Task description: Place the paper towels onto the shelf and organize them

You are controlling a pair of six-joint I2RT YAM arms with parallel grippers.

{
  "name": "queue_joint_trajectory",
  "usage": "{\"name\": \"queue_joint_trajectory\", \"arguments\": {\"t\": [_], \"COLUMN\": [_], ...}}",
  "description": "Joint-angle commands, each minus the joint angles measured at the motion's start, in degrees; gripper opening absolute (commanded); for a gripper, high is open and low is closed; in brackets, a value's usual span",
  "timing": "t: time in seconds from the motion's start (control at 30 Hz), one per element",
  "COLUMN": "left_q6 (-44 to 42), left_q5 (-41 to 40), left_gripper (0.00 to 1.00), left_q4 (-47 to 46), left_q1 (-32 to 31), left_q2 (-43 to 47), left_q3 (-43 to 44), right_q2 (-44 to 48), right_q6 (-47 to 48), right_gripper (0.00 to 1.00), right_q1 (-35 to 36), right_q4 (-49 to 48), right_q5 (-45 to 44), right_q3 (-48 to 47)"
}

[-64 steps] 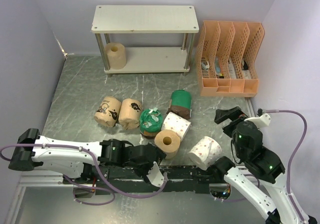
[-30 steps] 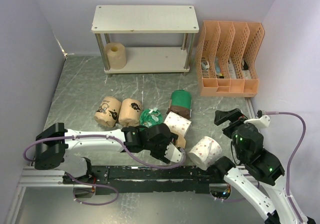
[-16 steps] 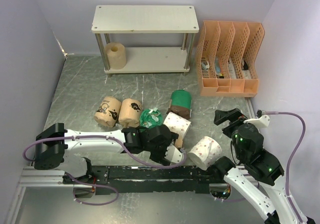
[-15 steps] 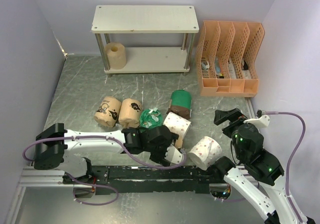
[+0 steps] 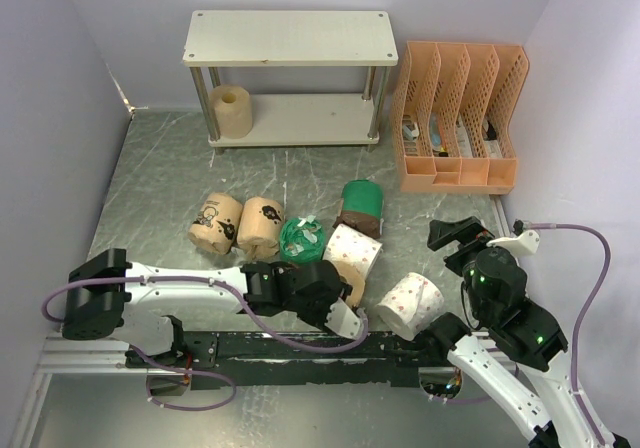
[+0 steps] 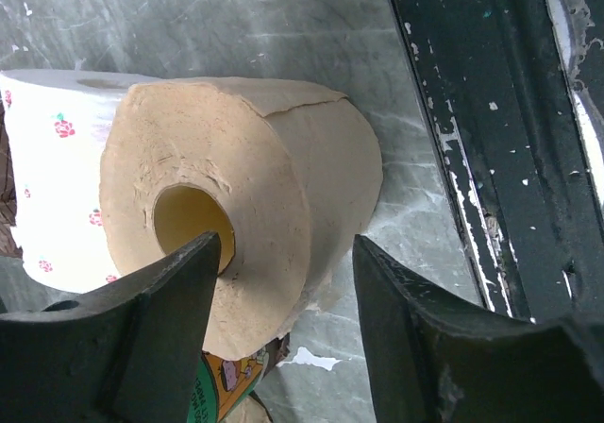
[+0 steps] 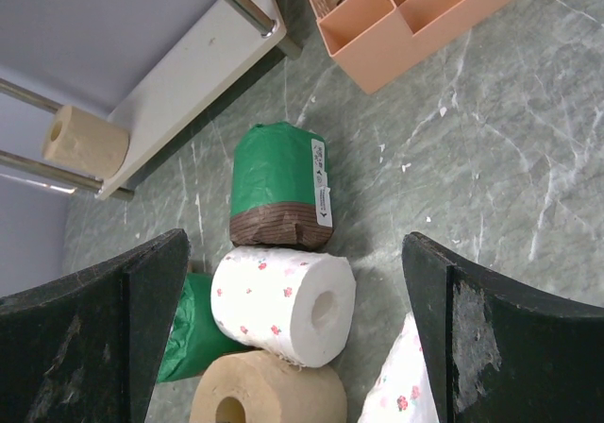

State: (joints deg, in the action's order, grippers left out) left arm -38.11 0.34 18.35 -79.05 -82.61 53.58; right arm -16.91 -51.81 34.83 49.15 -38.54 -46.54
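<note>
The shelf (image 5: 290,38) stands at the back with one tan roll (image 5: 231,110) on its lower board. My left gripper (image 5: 338,306) is open around a plain tan roll (image 6: 245,196) that stands upright on the table. One finger (image 6: 160,338) is across the roll's face and the other is beside its wall. Behind it lie a white pink-dotted roll (image 5: 352,251), a green roll on its side (image 5: 300,238), an upright green roll (image 5: 361,206), a tan roll (image 5: 261,225) and a labelled tan roll (image 5: 214,222). A second dotted roll (image 5: 410,304) lies to the right. My right gripper (image 5: 462,236) hovers open and empty.
An orange perforated file organizer (image 5: 460,118) stands right of the shelf. The black base rail (image 5: 300,348) runs along the near edge, close to the tan roll. Walls close in on the left, the back and the right.
My left gripper has shifted from beside the plain tan roll and now straddles it, covering it from above. The right arm has not moved.
</note>
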Motion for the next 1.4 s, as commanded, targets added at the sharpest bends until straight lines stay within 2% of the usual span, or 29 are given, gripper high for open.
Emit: {"name": "queue_joint_trajectory", "arguments": {"t": [0.0, 0.17, 0.27, 0.33, 0.43, 0.47, 0.63, 0.83, 0.9, 0.93, 1.03, 1.13, 1.23, 1.3, 1.37], "left_q6": [-1.41, -1.74, -2.16, -2.40, -2.58, -2.71, -4.62, -14.55, -18.28, -19.32, -22.54, -20.34, -17.62, -16.72, -17.56], "left_q5": [-1.61, -2.87, -3.15, -3.09, -3.51, -3.59, -1.73, 4.90, 4.82, 4.21, 7.10, 7.30, 12.61, 12.98, 10.28], "left_gripper": [0.67, 0.72, 0.68, 0.52, 0.09, 0.07, 0.07, 0.07, 0.07, 0.07, 0.07, 0.07, 0.07, 0.07, 0.07], "left_q4": [-2.27, -3.81, -3.95, -3.49, -2.54, -1.96, 6.71, 34.30, 39.76, 40.28, 40.26, 43.75, 47.46, 41.80, 34.34], "left_q1": [-1.32, -2.07, -2.15, -2.23, -2.37, -2.50, -2.52, -0.54, 1.90, 3.85, 15.41, 24.93, 33.82, 37.02, 38.44], "left_q2": [-0.59, -1.41, -1.83, -2.22, -2.45, -2.30, 0.03, 1.62, 1.86, 2.03, 0.42, -8.36, -17.89, -20.22, -21.04], "left_q3": [-2.22, -3.15, -2.61, -2.18, -1.50, -1.28, 3.86, 20.35, 25.89, 28.59, 36.80, 50.19, 63.75, 64.74, 61.96], "right_q2": [0.43, 0.16, 0.43, 0.60, 0.49, 0.33, -0.15, 0.13, 0.26, 0.36, 0.40, 0.13, -0.08, -0.08, 0.07], "right_q6": [0.16, 0.26, 0.15, 0.13, 0.13, 0.20, 0.57, 0.83, 0.90, 0.96, 0.95, 1.46, 1.86, 2.18, 2.45], "right_gripper": [0.96, 0.96, 0.96, 0.96, 0.96, 0.96, 0.96, 0.96, 0.96, 0.96, 0.96, 0.96, 0.96, 0.96, 0.96], "right_q1": [-0.05, -0.04, -0.02, -0.02, 0.08, 0.12, 0.23, 0.25, 0.24, 0.25, 0.25, 0.35, 0.39, 0.38, 0.36], "right_q4": [-0.63, -0.27, -0.35, -0.45, -0.46, -0.45, -0.52, -0.94, -1.13, -1.13, -1.39, -1.99, -2.63, -2.81, -2.93], "right_q5": [-0.33, -0.28, -0.34, -0.34, -0.49, -0.51, -0.42, -0.12, -0.03, 0.01, -0.27, -0.39, 0.15, 0.48, 0.60], "right_q3": [0.25, -0.25, -0.14, 0.04, 0.05, -0.03, -0.11, 0.13, 0.27, 0.35, 0.58, 0.86, 1.27, 1.32, 1.19]}}
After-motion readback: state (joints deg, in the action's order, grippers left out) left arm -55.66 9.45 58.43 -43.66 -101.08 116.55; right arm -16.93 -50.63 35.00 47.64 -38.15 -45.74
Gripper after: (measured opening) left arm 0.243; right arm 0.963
